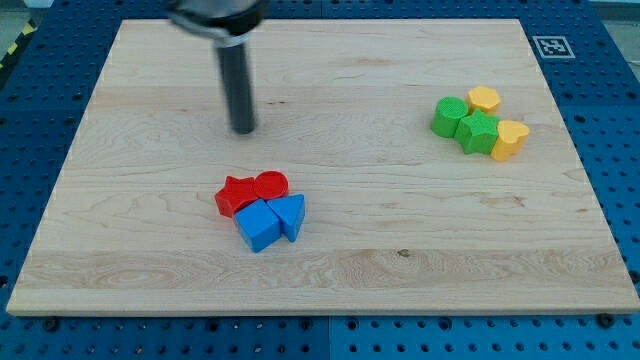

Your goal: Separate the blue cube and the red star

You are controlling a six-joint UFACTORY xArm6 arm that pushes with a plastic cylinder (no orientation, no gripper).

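The blue cube (258,226) lies left of the board's middle, toward the view's bottom. The red star (236,195) touches its upper left side. A red round block (271,185) sits against the star's right side, and a blue triangular block (290,214) presses against the cube's right side. The four form one tight cluster. My tip (243,129) is the lower end of the dark rod, above the cluster toward the view's top, a clear gap away from the red blocks and touching none.
At the view's right a second cluster holds a green round block (449,115), a green star-like block (478,131), a yellow hexagonal block (484,98) and a yellow heart-like block (509,139). The wooden board (330,270) rests on a blue pegboard table.
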